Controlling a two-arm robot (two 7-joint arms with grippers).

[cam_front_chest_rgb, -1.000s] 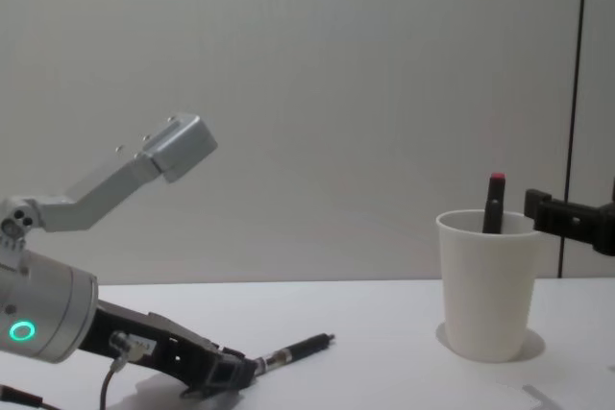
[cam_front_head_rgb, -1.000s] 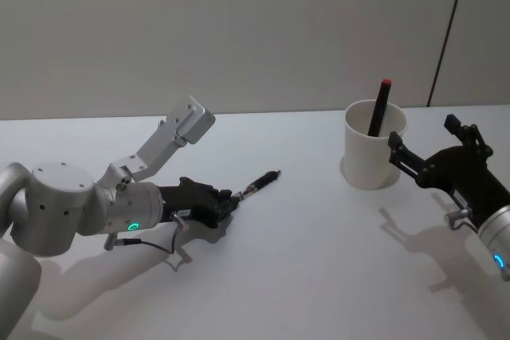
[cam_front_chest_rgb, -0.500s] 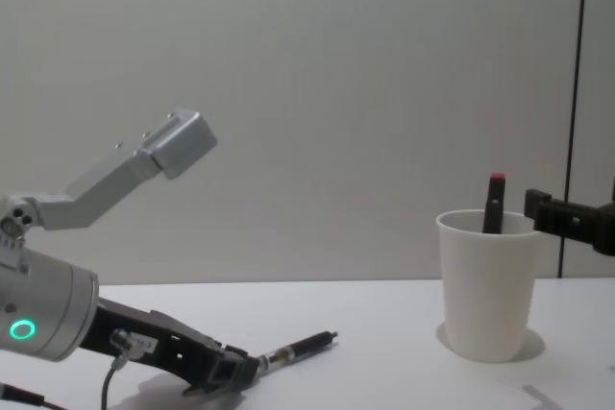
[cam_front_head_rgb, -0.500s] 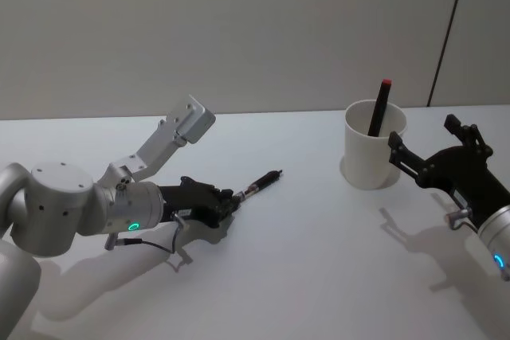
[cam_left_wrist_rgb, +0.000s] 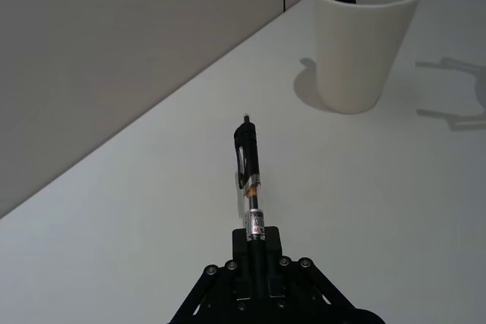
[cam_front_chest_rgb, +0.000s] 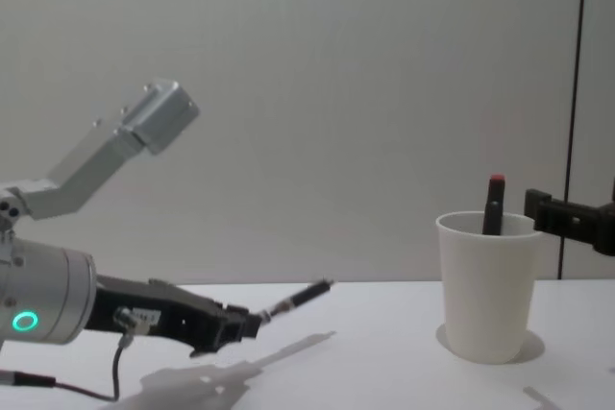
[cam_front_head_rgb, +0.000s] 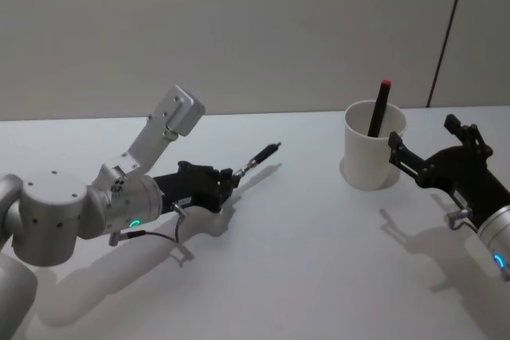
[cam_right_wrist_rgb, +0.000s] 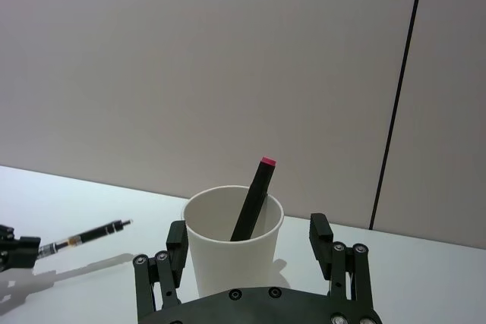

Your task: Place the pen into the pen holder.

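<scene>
My left gripper (cam_front_head_rgb: pixel 229 174) is shut on the writing end of a black pen (cam_front_head_rgb: pixel 259 157), which it holds a little above the white table, its button end pointing up and toward the pen holder. The left wrist view shows the pen (cam_left_wrist_rgb: pixel 249 168) sticking straight out from the shut jaws. The pen holder (cam_front_head_rgb: pixel 373 149), a white paper cup, stands at the right with a black red-capped marker (cam_front_head_rgb: pixel 379 107) leaning inside. My right gripper (cam_front_head_rgb: pixel 425 138) stands open just to the right of the cup, and in its wrist view the cup (cam_right_wrist_rgb: pixel 228 263) shows between its two fingers.
The white table (cam_front_head_rgb: pixel 303 260) lies bare between the pen and the cup. A plain grey wall rises behind the table's far edge, with a dark vertical seam (cam_front_head_rgb: pixel 446 29) at the right.
My left gripper has lifted the pen off the table and carried it slightly back; the pen now casts a shadow below. The right gripper and cup have not moved.
</scene>
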